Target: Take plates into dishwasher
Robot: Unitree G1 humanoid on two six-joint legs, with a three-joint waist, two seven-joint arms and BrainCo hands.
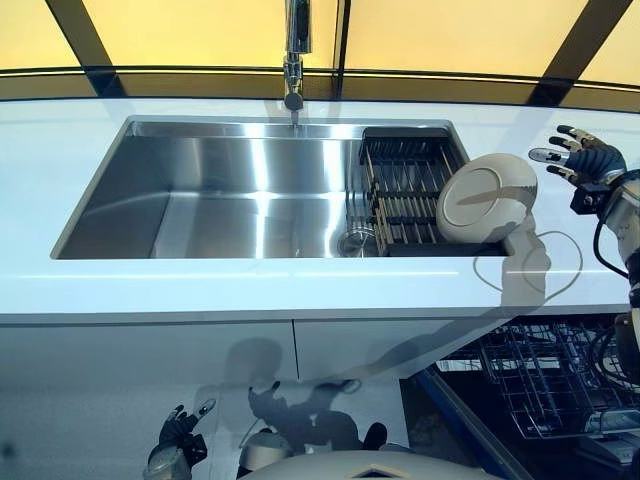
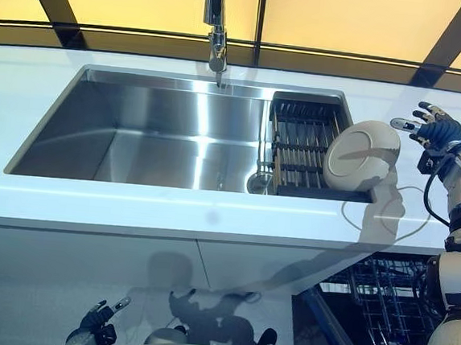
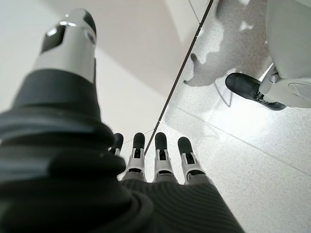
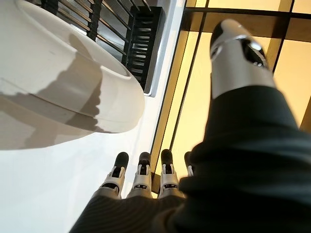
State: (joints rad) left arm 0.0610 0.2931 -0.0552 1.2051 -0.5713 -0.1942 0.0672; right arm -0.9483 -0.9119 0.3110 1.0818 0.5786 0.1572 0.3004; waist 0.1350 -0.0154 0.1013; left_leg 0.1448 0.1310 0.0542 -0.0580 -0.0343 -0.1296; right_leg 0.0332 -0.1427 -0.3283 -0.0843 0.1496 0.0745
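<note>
A cream plate (image 1: 487, 197) leans on edge against the black dish rack (image 1: 405, 190) at the right end of the steel sink (image 1: 220, 200). It also shows in the right wrist view (image 4: 63, 82). My right hand (image 1: 585, 157) hovers open over the white counter, just right of the plate and apart from it. My left hand (image 1: 178, 440) hangs low by the cabinet front, open and empty. The open dishwasher's wire rack (image 1: 545, 375) shows below the counter at the lower right.
A tap (image 1: 294, 60) stands behind the sink. The white counter (image 1: 60, 130) runs around the sink. White cabinet fronts (image 1: 150, 370) lie under the counter, left of the dishwasher. The left wrist view shows speckled floor (image 3: 233, 145).
</note>
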